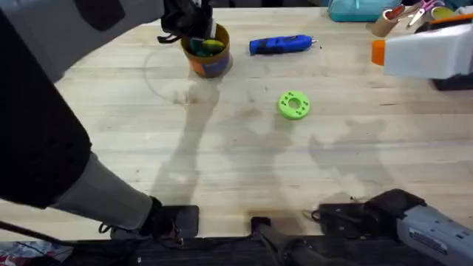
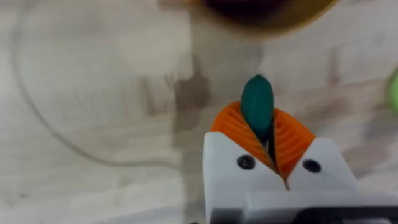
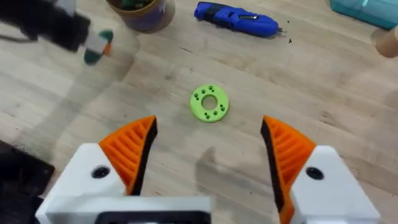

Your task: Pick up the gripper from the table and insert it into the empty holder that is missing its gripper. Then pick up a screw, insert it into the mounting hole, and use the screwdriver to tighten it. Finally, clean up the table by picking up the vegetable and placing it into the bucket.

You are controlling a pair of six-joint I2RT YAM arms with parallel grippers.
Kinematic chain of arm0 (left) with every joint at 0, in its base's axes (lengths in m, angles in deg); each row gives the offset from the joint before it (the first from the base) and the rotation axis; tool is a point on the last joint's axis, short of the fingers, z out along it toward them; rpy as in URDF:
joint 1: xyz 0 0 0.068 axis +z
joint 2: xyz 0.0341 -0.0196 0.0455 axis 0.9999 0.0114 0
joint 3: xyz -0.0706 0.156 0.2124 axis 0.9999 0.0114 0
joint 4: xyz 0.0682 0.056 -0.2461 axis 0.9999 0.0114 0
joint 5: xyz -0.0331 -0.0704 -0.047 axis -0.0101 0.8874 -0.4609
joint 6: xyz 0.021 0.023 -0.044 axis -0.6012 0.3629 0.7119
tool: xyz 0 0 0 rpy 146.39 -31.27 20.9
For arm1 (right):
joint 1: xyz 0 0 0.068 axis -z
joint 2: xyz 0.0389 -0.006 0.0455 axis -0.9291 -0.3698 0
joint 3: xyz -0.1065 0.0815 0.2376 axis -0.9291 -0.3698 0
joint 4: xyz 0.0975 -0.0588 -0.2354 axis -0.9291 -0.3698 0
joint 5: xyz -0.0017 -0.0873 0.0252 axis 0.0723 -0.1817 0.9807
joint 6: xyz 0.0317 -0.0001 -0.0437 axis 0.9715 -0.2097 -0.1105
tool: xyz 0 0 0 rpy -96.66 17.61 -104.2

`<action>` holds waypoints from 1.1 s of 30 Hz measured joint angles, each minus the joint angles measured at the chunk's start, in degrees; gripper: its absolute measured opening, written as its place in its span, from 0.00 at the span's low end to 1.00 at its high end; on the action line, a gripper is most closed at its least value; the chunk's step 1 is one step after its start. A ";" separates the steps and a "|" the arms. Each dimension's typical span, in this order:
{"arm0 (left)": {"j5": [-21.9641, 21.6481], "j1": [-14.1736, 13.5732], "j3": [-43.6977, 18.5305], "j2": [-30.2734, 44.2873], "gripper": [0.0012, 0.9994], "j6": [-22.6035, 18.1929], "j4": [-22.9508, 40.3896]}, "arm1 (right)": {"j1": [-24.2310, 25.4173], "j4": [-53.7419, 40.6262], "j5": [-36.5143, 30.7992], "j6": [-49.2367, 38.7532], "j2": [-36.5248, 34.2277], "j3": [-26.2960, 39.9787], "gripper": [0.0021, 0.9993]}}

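My left gripper (image 2: 261, 117) is shut on the dark green vegetable (image 2: 257, 99), which sticks out past the orange pads. In the overhead view this gripper (image 1: 192, 28) hangs just over the far rim of the orange bucket (image 1: 209, 58). My right gripper (image 3: 208, 127) is open and empty, high over the table, and sees the vegetable (image 3: 93, 55) beside the bucket (image 3: 142, 11). The blue screwdriver (image 1: 281, 45) lies right of the bucket. The white part (image 1: 429, 53) at the far right is my right gripper, with its orange finger pad. The screw is out of view.
A light green ring disc (image 1: 293, 104) with holes lies mid-table, ahead of my right gripper. A teal box (image 1: 355, 9) and small clutter sit at the back right edge. My left arm (image 1: 44, 125) crosses the table's left side; the right gripper is over the back right.
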 joint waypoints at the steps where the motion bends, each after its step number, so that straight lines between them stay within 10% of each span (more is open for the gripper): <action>1: -0.16 0.00 0.00 0.02 0.30 -0.14 0.01 | 0.00 0.02 0.00 0.00 0.00 0.00 1.00; 8: -0.83 0.00 -1.31 -0.20 0.81 -0.48 4.85 | 0.00 0.00 0.00 0.00 0.00 0.00 1.00; 33: 11.72 0.00 -4.74 -52.70 0.99 -0.94 45.95 | 0.00 0.04 0.00 0.00 0.00 0.00 1.00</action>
